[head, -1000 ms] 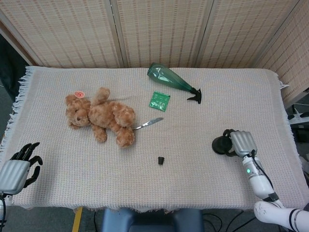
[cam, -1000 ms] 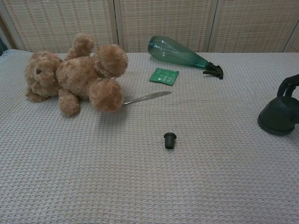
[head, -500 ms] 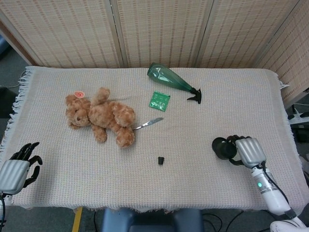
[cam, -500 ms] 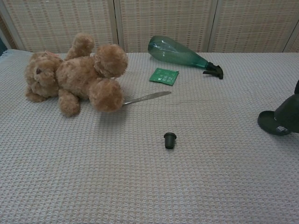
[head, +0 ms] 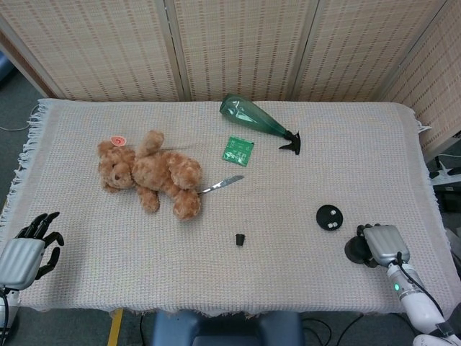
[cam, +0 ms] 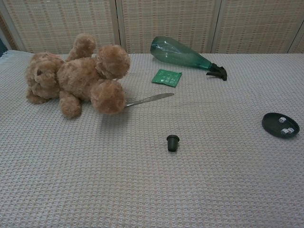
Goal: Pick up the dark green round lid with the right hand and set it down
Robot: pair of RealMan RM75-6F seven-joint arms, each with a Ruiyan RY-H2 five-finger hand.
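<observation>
— Looking at it from here, the dark green round lid (head: 329, 218) lies flat on the bench (head: 288, 274), well right of the little black stopper (head: 240, 238), and nothing touches it.

— And the right hand (head: 382, 245)?

— It sits just beside the lid, nearer the bench's front edge. Its fingers curl under the grey back plate, so I cannot tell whether they are apart or together; they hold a dark round cup. The left hand (head: 27, 249) rests at the far front corner with its fingers spread and nothing in it.

— So what should the right hand do?

— I'd judge the lid is set down. Draw clear, straight away from it, without brushing the rim.

— Anything else unclear?

— The chest view misses both hands, and three white dice on the lid are too small to read.
</observation>
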